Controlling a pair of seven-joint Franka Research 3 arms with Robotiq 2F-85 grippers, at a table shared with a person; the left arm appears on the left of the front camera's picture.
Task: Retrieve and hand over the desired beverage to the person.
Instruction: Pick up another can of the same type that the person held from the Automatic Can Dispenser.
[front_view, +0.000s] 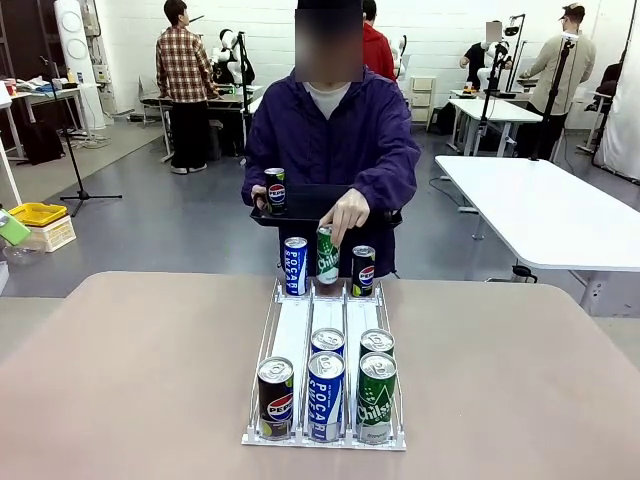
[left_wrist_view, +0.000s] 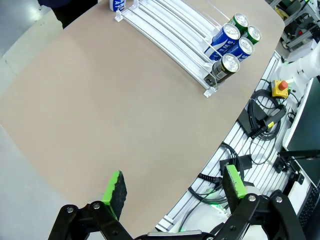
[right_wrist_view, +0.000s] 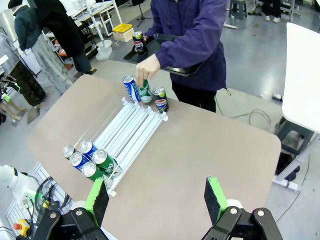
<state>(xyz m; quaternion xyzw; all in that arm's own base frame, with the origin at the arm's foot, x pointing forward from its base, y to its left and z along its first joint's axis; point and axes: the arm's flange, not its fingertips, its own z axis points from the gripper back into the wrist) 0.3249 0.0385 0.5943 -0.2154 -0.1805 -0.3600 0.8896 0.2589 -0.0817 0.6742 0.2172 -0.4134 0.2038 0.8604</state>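
Left gripper (left_wrist_view: 173, 181): jaws wide apart, nothing between them. Right gripper (right_wrist_view: 156, 192): the same, high above the table (right_wrist_view: 210, 150).

The person (front_view: 330, 140) stood at the far edge, one hand (front_view: 347, 212) on a green can (front_view: 327, 258) at the far end of the rack (front_view: 290, 335).

Candidate beverages stood side by side at the rack's near end: Pepsi can (front_view: 275, 398), Pocari can (front_view: 325, 395) and Chilsung can (front_view: 376, 392). We could not tell which was wanted.

Risks, in our judgement:
- Reaching in early could mean picking the wrong drink.
- The front cans stood tightly packed, so a finger could knock a neighbour.
- More cans waited behind and might roll forward.
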